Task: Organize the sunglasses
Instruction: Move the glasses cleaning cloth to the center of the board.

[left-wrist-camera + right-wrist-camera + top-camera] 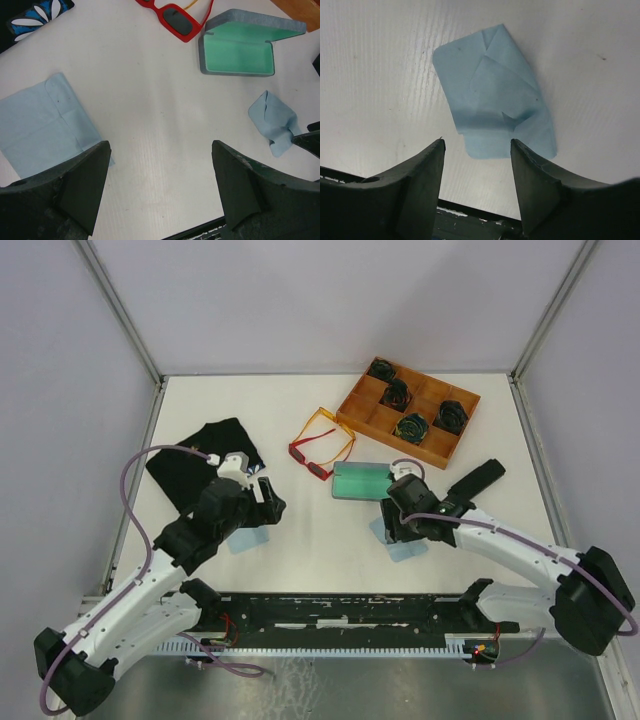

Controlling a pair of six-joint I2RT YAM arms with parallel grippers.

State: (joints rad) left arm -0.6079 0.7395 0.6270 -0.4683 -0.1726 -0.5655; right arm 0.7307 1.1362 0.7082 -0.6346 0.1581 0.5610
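The red sunglasses (309,461) with dark lenses lie on the table at mid-back, and the translucent orange-yellow pair (334,429) lies against them. The left wrist view shows the red pair (175,17) at its top edge. An open grey-blue case (360,481) (237,52) with a green lining lies right of them. My left gripper (266,506) (160,145) hangs open over bare table, beside a flat light blue cloth (40,125). My right gripper (396,522) (477,142) is open, with a crumpled light blue cloth (495,95) just beyond its tips.
A wooden compartment tray (356,401) holding several black coiled items stands at the back right. A black case (477,479) lies behind my right arm. A black pouch (200,465) lies at the left. A black rail (340,610) runs along the near edge.
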